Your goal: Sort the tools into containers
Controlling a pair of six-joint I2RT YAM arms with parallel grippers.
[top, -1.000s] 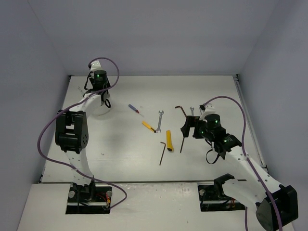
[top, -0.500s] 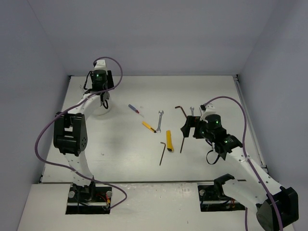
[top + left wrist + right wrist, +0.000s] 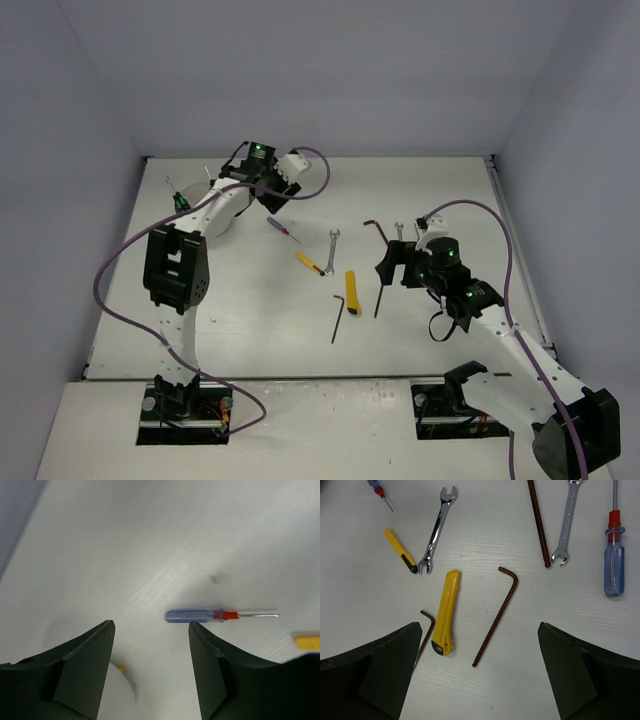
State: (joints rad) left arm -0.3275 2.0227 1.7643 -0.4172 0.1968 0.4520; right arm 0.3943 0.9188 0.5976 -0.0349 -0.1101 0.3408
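Tabletop scene with two arms. The white table (image 3: 240, 300) bore loose tools across its middle. The left gripper (image 3: 151, 627) reached toward the back of the table, left of centre, its dark fingers standing well apart with nothing between them. The small round white cup (image 3: 119, 697) sat just to its left, a yellow tip showing at its rim. The right gripper (image 3: 479, 625) hovered right of centre, spread fully wide and empty, over the long brown L-shaped hex key (image 3: 496, 615). To that key's left lay the yellow utility knife (image 3: 446, 612) and a shorter dark hex key (image 3: 426, 630). Farther off lay the silver open-ended wrench (image 3: 435, 530) and a smaller yellow utility knife. The blue-handled screwdriver with a red collar (image 3: 192, 615) lay flat on the table just beyond the left fingertips, untouched.
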